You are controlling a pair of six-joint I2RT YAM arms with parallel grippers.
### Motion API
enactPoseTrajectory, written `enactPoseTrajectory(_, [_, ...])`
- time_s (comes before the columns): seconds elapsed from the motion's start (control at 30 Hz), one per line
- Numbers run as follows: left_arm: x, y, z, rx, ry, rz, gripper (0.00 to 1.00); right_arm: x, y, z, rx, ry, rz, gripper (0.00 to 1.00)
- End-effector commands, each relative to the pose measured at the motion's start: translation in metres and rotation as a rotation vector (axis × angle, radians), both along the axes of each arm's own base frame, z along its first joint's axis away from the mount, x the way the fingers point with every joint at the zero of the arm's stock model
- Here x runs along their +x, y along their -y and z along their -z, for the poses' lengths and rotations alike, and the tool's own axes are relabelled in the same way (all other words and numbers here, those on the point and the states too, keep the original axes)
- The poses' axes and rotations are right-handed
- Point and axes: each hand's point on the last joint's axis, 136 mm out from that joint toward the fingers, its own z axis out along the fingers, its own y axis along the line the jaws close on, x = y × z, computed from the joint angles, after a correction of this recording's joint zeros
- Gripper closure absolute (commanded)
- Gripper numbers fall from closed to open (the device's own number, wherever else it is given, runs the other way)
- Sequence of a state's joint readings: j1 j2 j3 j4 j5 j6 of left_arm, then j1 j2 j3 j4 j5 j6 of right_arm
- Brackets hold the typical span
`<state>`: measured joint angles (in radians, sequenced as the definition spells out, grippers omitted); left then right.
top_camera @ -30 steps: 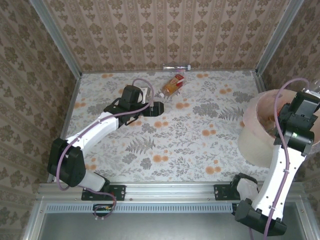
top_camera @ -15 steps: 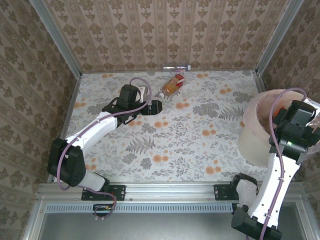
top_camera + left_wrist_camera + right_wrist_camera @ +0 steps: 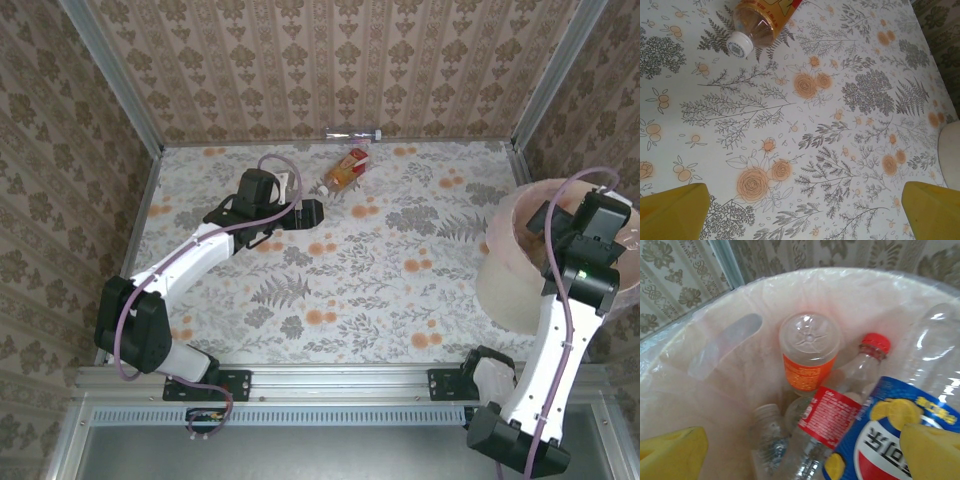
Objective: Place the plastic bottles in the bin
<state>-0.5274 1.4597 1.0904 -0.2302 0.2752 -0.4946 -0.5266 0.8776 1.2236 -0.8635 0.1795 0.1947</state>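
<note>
Pinkish bin (image 3: 503, 285) held several bottles (image 3: 809, 360). R gripper (image 3: 801, 450) hung over it, jaws wide, empty – drop spot imo. L gripper (image 3: 805, 210), well left of bin, also wide, facing orange-drink bottle (image 3: 345, 171) on table (image 3: 400, 300): next pick prob.

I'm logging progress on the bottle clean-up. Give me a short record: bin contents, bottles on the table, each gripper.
bin: right side, bag-lined
in bin: orange-label bottle, red-label bottle, blue-label bottle
on table: white-capped bottle; clear bottle at far edge
left gripper: open, near white-capped bottle, not touching
right gripper: open, empty, over bin
</note>
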Motion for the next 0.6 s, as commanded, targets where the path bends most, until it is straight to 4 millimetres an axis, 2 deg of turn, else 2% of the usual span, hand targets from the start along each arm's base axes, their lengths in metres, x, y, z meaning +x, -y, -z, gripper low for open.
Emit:
enactPoseTrajectory(0.0, [0.001, 0.001, 0.002, -0.020, -0.008, 0.002, 0.00, -0.001, 0.007, 0.017, 0.061, -0.017, 0.077, 0.00])
enactPoseTrajectory(0.1, [0.001, 0.001, 0.002, -0.019, -0.007, 0.001, 0.00, -0.008, 0.013, 0.024, 0.044, -0.055, 0.120, 0.00])
enactPoseTrajectory(0.27, [0.001, 0.001, 0.003, -0.014, -0.009, -0.002, 0.00, -0.005, 0.011, 0.024, 0.062, -0.062, 0.104, 0.00])
enactPoseTrajectory(0.33, [0.003, -0.001, 0.003, -0.007, -0.006, -0.008, 0.00, -0.002, 0.004, 0.014, 0.070, -0.014, 0.069, 0.00])
enactPoseTrajectory(0.5, [0.006, -0.007, 0.003, -0.015, -0.023, -0.050, 0.00, 0.002, -0.018, -0.026, 0.087, 0.110, -0.018, 0.00])
enactPoseTrajectory(0.57, [0.010, -0.010, 0.004, -0.019, -0.029, -0.082, 0.00, 0.009, -0.035, -0.039, 0.100, 0.165, -0.090, 0.00])
